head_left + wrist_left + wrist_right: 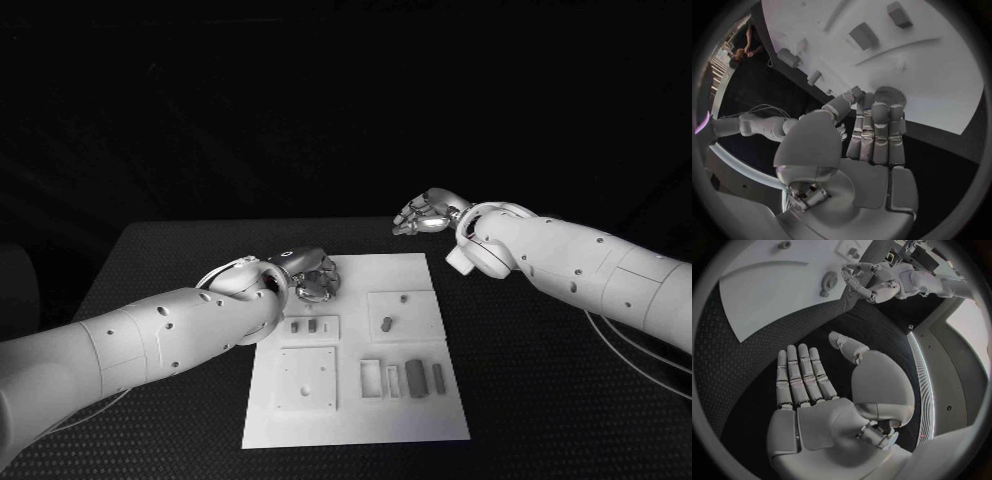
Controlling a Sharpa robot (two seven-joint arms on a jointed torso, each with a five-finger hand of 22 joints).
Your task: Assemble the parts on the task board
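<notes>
Left hand (pixel 310 280), fingers together and holding a round, gear-like grey part, hovers at the far-left corner of the flat white task board (pixel 418 420) on the black bench (pixel 144 260), so it should probably set that part down on the board, while the open right hand (pixel 428 215) waits far off.

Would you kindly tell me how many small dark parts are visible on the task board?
6: a pair of parts beside the left robot hand, two parts to their right, two longer parts nearer the robot. The hand may hide others.
</notes>
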